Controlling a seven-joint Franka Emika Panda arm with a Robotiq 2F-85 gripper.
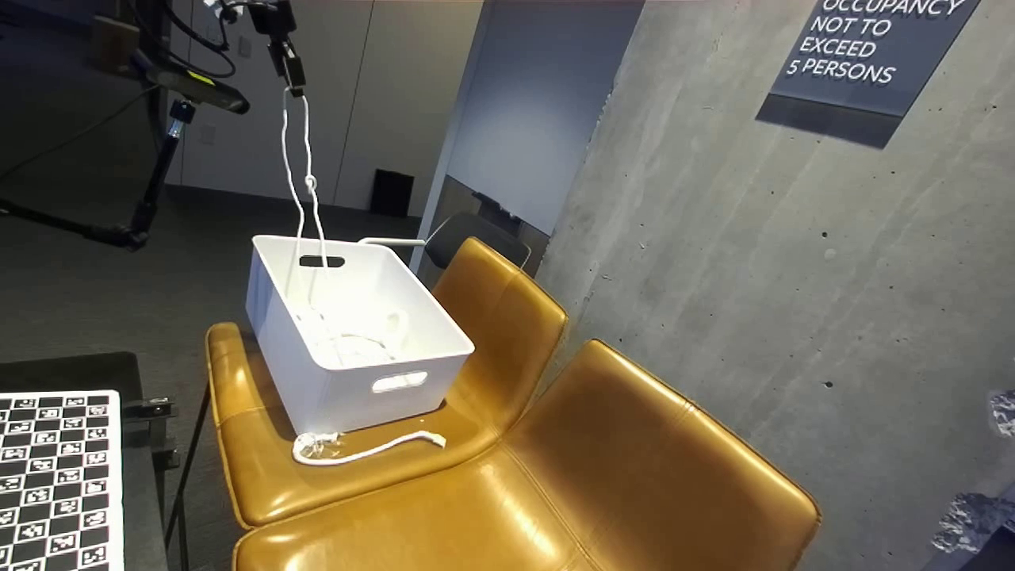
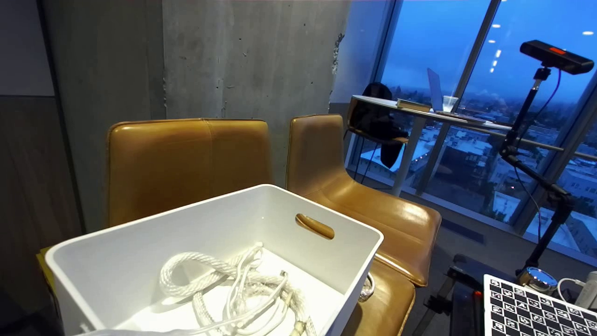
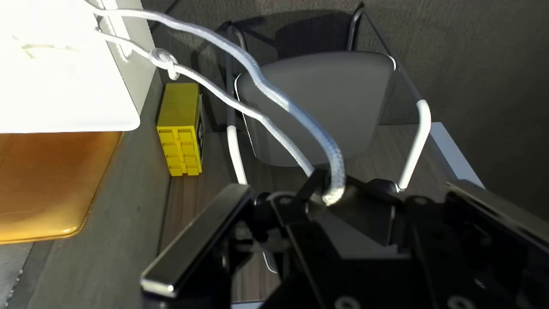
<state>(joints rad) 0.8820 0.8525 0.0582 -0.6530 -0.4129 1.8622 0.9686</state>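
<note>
In the air above a white rectangular plastic bin (image 1: 341,400), we see a thin white braided cord (image 3: 274,93) pinched in the fingertips of the black gripper (image 1: 294,89), whose jaws are pressed together on it. Two strands hang from the grip; one carries a small tight knot (image 3: 163,58) partway along, and both run down, slightly wavy, into the bin. Inside, in an exterior view, we find a thick white woven rope (image 2: 191,256) curled in loops, with thinner white strands (image 2: 240,280) tangled over it; we cannot tell which of these belong to the held cord.

The bin stands upright on the seat of a tan leather chair (image 1: 507,305). Just beside it on the same seat lies a short curved piece of white rope (image 1: 366,454). A second tan leather chair (image 1: 666,452) stands right next to the first. In the wrist view we make out a ribbed yellow box (image 3: 180,128) near the bin and a grey chair (image 3: 343,94) with a tubular frame.

Farther out, a dark desk (image 1: 144,507) carries a black-and-white checkered board (image 1: 63,476). Behind the tan chairs we see a rough grey concrete wall (image 1: 761,317) with a blue sign (image 1: 856,71) about occupancy, and in an exterior view a black camera (image 2: 555,56) in front of tall windows (image 2: 433,42).
</note>
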